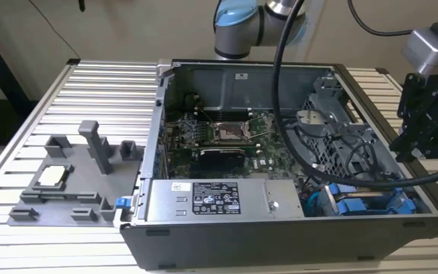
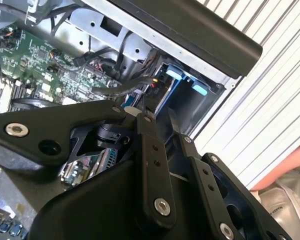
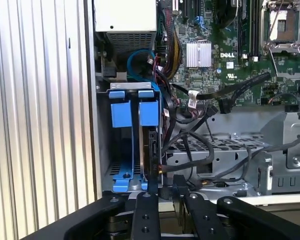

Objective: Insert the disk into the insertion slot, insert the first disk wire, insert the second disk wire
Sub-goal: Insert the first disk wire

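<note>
A case (image 1: 280, 245) was seen lying open on a slatted table (image 1: 89, 85), with the motherboard (image 1: 219, 142) and a labelled power supply (image 1: 211, 200) exposed. A grey fixture (image 1: 74, 177) was set on the table beside the case, at the exterior view's left.

The slot (image 3: 103, 150) was found in the corner of the case next to the power supply. The disk (image 3: 150, 145) was seated in it on edge, its blue frame flush with a second blue frame (image 3: 123, 112) alongside. Black cables (image 3: 210, 135) were strung loosely over the metal cage just beside the disk; whether any was plugged into it could not be told.

The gripper (image 3: 168, 189) was held over the case's open side, pointed down at the disk's exposed edge and close to it. It was part open and not clamped on anything. In the exterior view the gripper (image 1: 421, 134) was seen at the case's right wall.
</note>
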Tool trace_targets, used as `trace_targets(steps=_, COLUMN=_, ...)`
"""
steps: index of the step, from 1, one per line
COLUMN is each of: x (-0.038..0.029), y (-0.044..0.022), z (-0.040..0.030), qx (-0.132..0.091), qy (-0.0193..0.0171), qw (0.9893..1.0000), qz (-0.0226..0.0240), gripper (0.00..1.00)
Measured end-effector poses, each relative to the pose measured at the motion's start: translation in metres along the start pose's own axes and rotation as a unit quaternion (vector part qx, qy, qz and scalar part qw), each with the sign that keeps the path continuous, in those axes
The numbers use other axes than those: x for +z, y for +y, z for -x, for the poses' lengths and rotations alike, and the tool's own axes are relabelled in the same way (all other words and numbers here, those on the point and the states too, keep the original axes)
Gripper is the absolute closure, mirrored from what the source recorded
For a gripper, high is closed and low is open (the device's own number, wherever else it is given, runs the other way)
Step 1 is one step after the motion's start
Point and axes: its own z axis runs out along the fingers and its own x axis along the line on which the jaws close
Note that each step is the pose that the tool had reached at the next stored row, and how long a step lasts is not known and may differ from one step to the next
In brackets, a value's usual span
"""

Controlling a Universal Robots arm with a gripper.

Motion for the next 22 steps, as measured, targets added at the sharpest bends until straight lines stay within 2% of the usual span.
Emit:
trace_targets(steps=9, x=0.0028, y=0.0014, z=0.0372, qx=0.0, qy=-0.0001, qw=1.0, qz=0.0, gripper=0.73)
trace_targets(steps=11, x=0.0031, y=0.0021, z=0.0427, qx=0.0, qy=0.0, qw=1.0, qz=0.0, gripper=0.73)
trace_targets(steps=15, x=0.0031, y=0.0101, z=0.0431, qx=0.0, qy=-0.0001, qw=1.0, qz=0.0, gripper=0.73)
trace_targets(steps=22, x=0.0028, y=0.0356, z=0.0423, qx=0.0, qy=-0.0017, qw=1.0, qz=0.0, gripper=0.73)
